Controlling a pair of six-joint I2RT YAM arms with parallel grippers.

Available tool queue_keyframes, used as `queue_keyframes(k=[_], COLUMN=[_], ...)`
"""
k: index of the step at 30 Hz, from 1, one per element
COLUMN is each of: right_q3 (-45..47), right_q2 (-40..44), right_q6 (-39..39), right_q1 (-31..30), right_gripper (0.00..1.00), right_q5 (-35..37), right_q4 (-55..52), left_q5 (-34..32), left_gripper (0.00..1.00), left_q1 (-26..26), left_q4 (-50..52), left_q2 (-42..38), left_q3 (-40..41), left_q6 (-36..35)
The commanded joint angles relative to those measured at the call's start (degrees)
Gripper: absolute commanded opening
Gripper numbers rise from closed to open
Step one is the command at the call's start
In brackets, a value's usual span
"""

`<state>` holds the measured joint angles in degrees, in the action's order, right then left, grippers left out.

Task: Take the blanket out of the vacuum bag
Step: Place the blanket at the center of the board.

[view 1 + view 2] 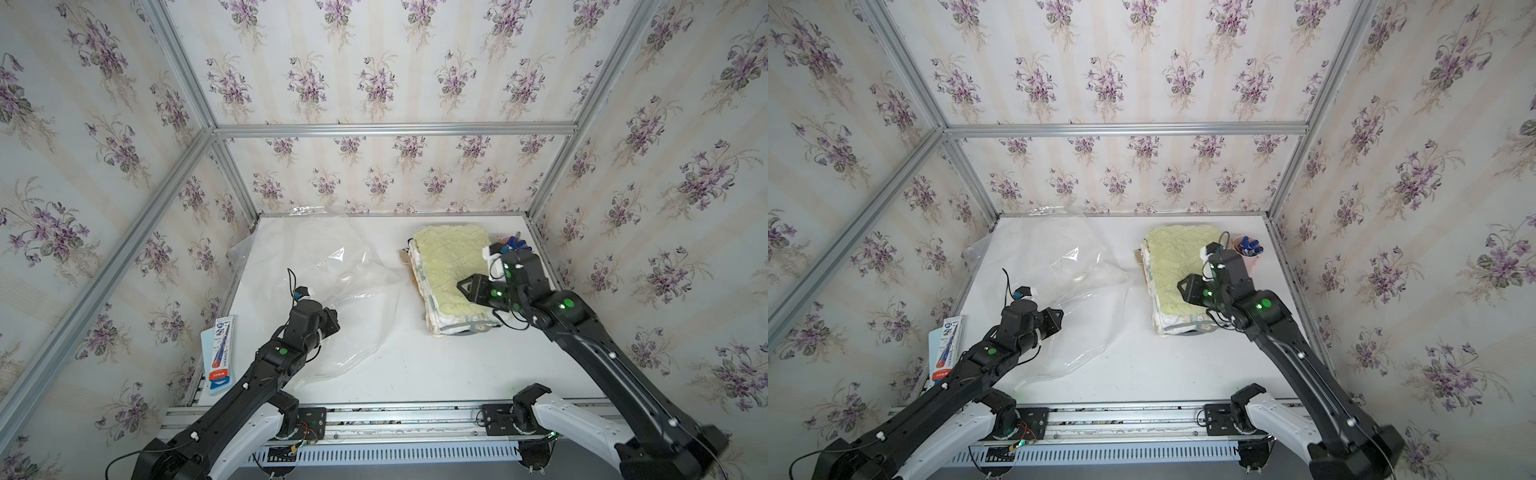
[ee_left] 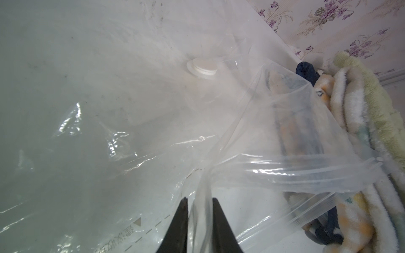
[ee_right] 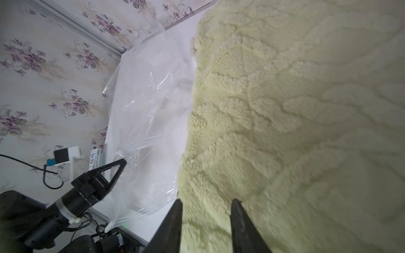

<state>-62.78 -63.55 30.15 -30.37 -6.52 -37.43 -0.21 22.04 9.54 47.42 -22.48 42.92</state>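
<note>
Blanket [image 1: 451,266] lies beside vacuum bag [image 1: 328,249]; left wrist view shows left gripper [image 2: 199,199] pinching its plastic, right gripper [image 3: 207,200] parted.

Violet-flowered wallpaper walls [image 1: 374,83], aluminium frame [image 1: 395,129], white tabletop [image 1: 415,365].

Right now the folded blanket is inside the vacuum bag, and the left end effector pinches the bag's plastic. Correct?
No: the blanket lies outside the vacuum bag, beside it, as both top views show. The left end effector does pinch the bag's plastic.
</note>
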Motion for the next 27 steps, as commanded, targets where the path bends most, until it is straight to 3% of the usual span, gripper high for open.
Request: queue_keyframes(k=[1, 6, 10, 16, 23, 27], right_q3=[-6.09, -8.20, 1.48, 21.03, 14.19, 8.89], right_q2=[-10.27, -22.68, -22.61, -16.34, -15.35, -11.34], right_q6=[-7.02, -8.17, -2.73, 7.29, 5.74, 3.84], right_q1=[-4.07, -4.08, -4.83, -5.13, -4.79, -2.92], right_gripper=[0.46, 0.46, 0.40, 0.45, 0.52, 0.56], right_q5=[11.17, 22.10, 18.81, 12.58, 8.65, 11.64], right_q4=[2.49, 8.19, 16.18, 31.33, 26.79, 20.42], left_q5=[-0.01, -0.27, 1.12, 1.07, 1.37, 1.09], left_gripper=[0.21, 0.21, 0.21, 0.22, 0.22, 0.22], left_q1=[-0.03, 0.02, 0.01, 0.00, -0.03, 0.01], left_q4=[1.64, 1.13, 0.54, -1.25, -1.13, -0.55], left_q2=[-0.23, 0.81, 2.06, 2.91, 5.23, 3.82], left_q3=[-0.74, -0.97, -1.22, -0.44, -2.20, -1.89], left_q6=[-0.66, -0.78, -0.49, -0.53, -1.77, -1.61])
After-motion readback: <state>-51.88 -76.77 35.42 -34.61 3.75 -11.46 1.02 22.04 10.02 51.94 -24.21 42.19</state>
